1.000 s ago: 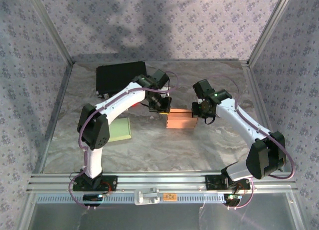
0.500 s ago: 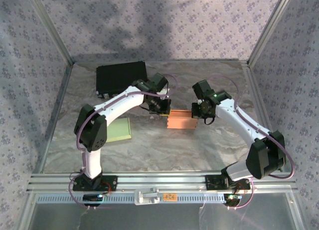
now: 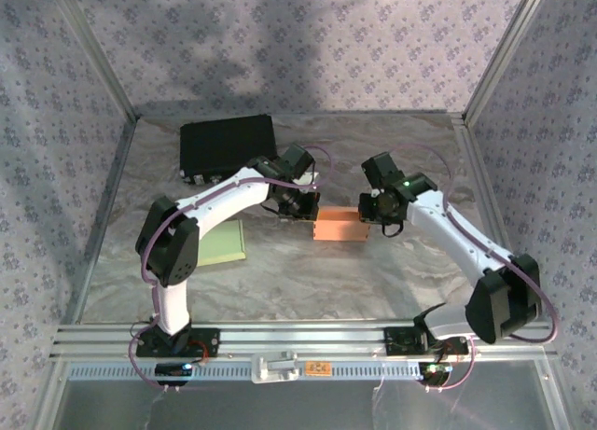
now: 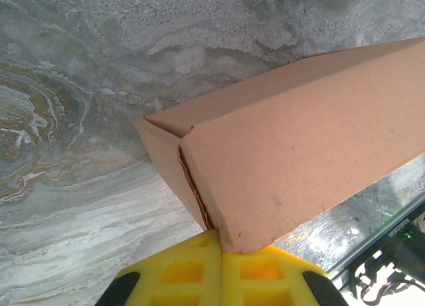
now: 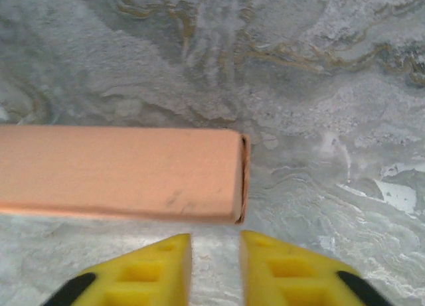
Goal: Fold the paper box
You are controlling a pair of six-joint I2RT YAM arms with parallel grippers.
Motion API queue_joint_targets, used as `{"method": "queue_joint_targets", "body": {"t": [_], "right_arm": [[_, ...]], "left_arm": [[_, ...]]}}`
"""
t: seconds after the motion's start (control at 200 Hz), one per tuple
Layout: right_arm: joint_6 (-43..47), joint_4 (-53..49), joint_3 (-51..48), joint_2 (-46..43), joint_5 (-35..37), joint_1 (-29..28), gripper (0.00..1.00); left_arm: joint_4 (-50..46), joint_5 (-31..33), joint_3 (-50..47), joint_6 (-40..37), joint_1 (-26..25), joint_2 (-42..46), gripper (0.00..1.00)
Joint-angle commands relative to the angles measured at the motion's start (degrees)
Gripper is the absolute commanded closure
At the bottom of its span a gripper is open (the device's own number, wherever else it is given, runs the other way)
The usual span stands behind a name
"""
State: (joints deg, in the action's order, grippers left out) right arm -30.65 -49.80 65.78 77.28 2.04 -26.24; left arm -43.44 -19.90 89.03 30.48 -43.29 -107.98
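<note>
On the desk from above, the paper box lies between both arms, looking about the same as a second ago, its top still open. Left wrist: left jaws shut, tips pinching the box corner. Right wrist: right jaws just parted slightly, holding nothing; the box end is just ahead, not between them.

Marble table, paper box, black case, green pad

Tan paper box, walls up, top open, marbled table below
</note>
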Motion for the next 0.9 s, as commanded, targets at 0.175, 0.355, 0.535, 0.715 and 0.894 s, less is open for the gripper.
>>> {"method": "queue_joint_targets", "body": {"t": [0.175,0.355,0.535,0.715,0.894], "right_arm": [[-31.0,5.9,-7.4,-11.6,-16.0,11.2,0.31],[-43.0,14.5,-13.5,-10.1,-27.1,17.1,0.29],[-46.2,19.6,-15.2,-7.6,-28.6,17.4,0.29],[-44.7,17.7,-15.8,-5.7,-29.5,17.6,0.34],[-43.6,18.6,-19.1,-4.7,-30.1,17.9,0.36]], "left_arm": [[-1.6,2.6,-1.1,-0.5,-0.9,1.8,1.00],[-1.4,2.8,-0.9,-0.4,-1.2,1.7,1.00],[-1.4,3.2,-1.2,-0.2,-1.5,2.0,1.00],[-1.5,3.5,-0.7,-0.1,-1.5,1.9,1.00],[-1.9,3.9,-0.4,0.2,-1.5,2.0,0.96]]}}
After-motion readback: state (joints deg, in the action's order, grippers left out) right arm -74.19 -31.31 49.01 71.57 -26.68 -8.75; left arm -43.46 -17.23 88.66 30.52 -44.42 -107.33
